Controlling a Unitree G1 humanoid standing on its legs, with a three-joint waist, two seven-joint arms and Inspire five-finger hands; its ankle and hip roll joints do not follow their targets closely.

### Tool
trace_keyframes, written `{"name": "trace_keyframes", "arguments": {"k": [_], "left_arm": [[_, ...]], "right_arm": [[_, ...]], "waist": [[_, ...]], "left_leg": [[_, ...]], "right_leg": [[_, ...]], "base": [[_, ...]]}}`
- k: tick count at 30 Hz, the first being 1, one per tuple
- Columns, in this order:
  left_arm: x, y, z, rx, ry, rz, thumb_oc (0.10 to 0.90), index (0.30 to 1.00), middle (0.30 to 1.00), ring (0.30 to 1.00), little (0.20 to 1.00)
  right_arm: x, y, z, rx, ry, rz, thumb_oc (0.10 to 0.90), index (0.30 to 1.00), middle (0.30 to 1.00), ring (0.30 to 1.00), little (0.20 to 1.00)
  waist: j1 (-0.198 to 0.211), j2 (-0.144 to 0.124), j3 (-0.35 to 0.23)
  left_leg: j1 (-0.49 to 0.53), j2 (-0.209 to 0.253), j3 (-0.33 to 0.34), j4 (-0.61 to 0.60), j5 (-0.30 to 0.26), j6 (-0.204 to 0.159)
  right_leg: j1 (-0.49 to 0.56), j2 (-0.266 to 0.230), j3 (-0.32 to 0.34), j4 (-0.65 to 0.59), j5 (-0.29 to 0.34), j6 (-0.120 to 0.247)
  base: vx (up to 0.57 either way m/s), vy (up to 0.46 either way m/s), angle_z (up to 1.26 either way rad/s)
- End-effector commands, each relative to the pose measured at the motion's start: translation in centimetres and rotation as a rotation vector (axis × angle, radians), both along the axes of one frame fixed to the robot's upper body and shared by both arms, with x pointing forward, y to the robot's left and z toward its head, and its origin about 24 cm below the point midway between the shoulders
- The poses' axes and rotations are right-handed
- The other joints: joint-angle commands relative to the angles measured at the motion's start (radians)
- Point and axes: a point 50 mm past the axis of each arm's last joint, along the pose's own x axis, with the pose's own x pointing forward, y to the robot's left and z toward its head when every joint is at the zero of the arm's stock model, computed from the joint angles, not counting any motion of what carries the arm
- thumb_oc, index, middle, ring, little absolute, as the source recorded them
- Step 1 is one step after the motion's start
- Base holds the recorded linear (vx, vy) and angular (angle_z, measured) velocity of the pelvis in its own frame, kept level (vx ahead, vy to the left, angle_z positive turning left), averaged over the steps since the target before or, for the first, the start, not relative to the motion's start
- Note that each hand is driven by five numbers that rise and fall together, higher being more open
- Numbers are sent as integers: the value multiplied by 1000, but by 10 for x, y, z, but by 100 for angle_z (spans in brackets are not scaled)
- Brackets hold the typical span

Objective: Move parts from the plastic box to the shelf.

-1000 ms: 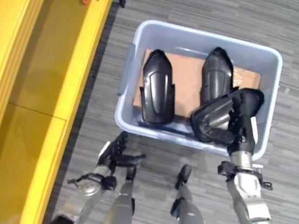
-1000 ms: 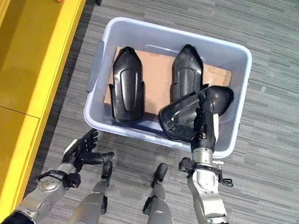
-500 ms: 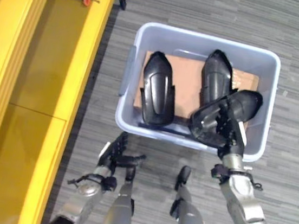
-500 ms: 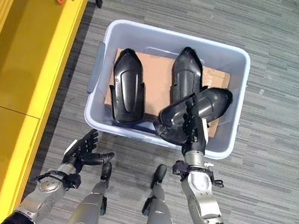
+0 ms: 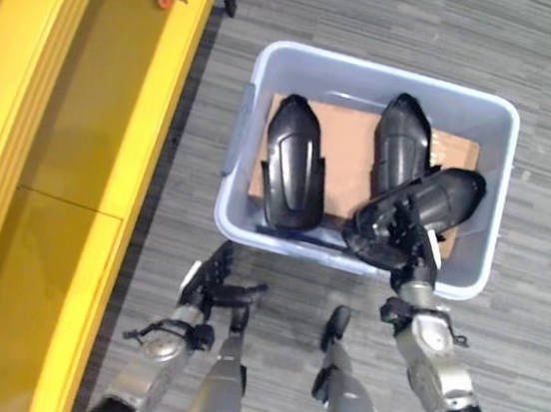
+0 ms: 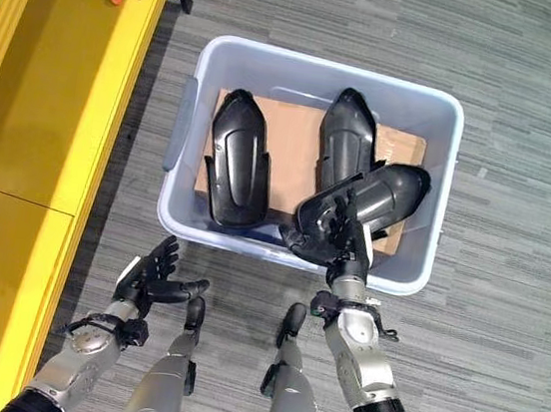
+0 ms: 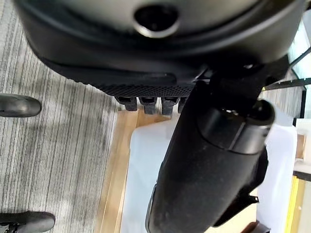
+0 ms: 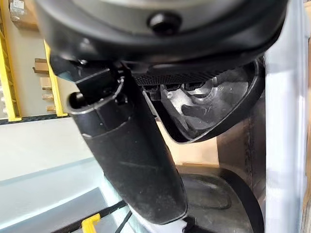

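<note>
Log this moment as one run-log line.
right hand: open at black part, over plastic box | left hand: open, idle | shelf: no parts

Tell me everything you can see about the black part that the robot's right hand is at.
The part is a black, glossy shell that looks like moulded plastic, long with a rounded end, and its hollow ribbed inside shows in the right wrist view. It lies tilted across the near right of the plastic box, resting inside it. The right hand has its fingers open at its near end. Its far side overlaps another black part; whether they touch is unclear.
</note>
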Motion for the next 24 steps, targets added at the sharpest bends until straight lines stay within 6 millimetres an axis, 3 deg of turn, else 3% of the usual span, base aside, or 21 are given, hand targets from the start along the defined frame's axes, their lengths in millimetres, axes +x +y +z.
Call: {"name": "trace_keyframes", "arguments": {"k": [1,5,13,21,24], "left_arm": [[-1,9,20,21,-107,-11,900,1000,1000,1000,1000],[-1,9,20,22,-107,-6,900,1000,1000,1000,1000],[2,6,26,12,-135,-9,900,1000,1000,1000,1000],[8,2,29,8,-153,-5,900,1000,1000,1000,1000],[14,-1,38,-4,-192,-2,900,1000,1000,1000,1000]], "right_arm": [[7,2,35,70,-173,-47,900,1000,1000,1000,1000],[15,6,31,96,-141,-78,900,1000,1000,1000,1000],[39,8,24,-72,-54,-149,900,1000,1000,1000,1000],[48,13,-7,-170,112,-143,900,1000,1000,1000,1000],[59,9,-21,-267,223,-171,900,1000,1000,1000,1000]], "waist": [[21,-38,-71],[27,-36,-66],[51,-29,-47],[65,-33,-20],[75,-29,23]], "left_leg": [[-36,1,54,-9,53,4],[-40,2,48,-9,54,5],[-55,3,39,-9,58,7],[-81,4,25,1,65,10],[-150,-2,10,100,32,18]], "right_leg": [[17,-132,-29,20,27,127],[16,-131,-33,20,27,127],[11,-128,-43,22,26,125],[1,-125,-55,37,16,118],[-31,-132,-52,88,0,111]], "base": [[5,4,6],[0,4,11],[0,1,1],[3,3,7],[-45,10,2]]}}
